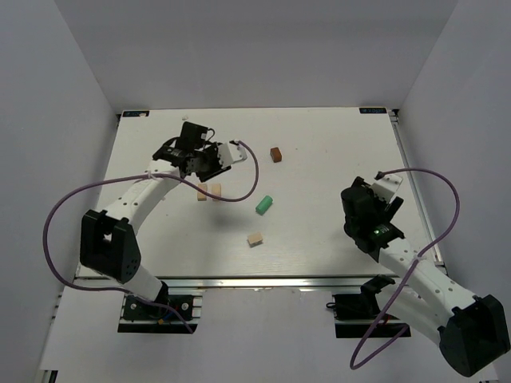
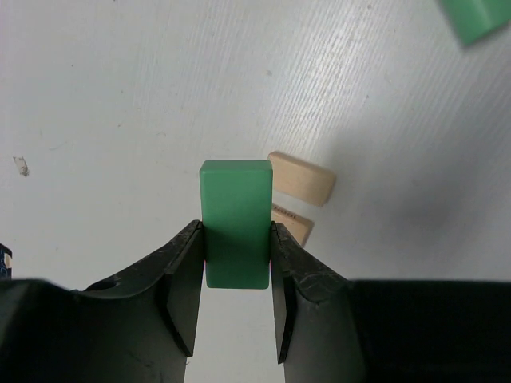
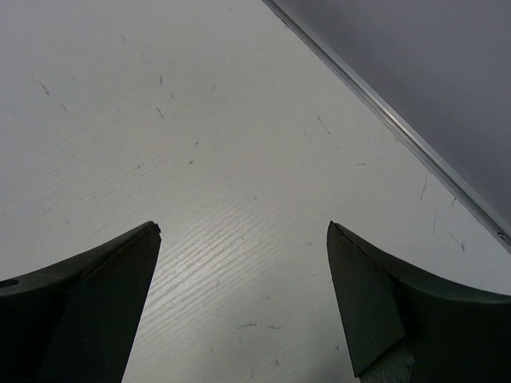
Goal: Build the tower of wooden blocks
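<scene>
Green block (image 2: 235, 217) clamped, two tan blocks (image 2: 302, 179) near

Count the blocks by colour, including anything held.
tan blocks: 3
green blocks: 2, one of them clamped in the left gripper
brown cube: 1
Total: 6
</scene>
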`<state>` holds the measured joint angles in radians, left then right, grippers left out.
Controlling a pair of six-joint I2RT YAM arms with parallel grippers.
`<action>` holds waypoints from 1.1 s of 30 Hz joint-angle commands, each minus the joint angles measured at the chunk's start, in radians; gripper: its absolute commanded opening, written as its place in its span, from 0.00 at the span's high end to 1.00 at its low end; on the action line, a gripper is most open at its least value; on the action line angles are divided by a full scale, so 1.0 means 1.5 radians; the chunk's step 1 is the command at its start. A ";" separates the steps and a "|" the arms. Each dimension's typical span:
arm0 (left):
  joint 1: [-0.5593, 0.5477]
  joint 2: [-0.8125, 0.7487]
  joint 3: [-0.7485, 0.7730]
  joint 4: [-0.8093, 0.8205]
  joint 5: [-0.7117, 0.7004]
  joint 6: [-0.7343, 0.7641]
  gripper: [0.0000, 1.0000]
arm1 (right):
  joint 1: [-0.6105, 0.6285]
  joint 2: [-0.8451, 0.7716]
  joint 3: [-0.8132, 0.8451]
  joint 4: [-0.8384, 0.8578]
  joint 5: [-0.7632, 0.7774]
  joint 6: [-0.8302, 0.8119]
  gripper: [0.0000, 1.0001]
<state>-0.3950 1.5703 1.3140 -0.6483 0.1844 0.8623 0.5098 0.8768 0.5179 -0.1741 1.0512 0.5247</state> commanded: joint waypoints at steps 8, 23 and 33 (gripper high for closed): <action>0.108 0.064 0.047 -0.157 0.190 0.183 1.00 | -0.003 0.105 0.069 -0.009 0.082 -0.006 0.10; 0.121 0.133 0.017 -0.132 0.207 0.260 1.00 | -0.003 0.163 0.153 -0.249 0.176 0.173 0.11; 0.124 0.193 0.064 -0.176 0.206 0.327 1.00 | -0.003 0.013 0.060 -0.035 0.114 -0.006 0.12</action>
<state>-0.2169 1.8538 1.3647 -0.8909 0.4595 1.3029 0.5098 0.9386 0.6292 -0.3565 1.2190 0.5900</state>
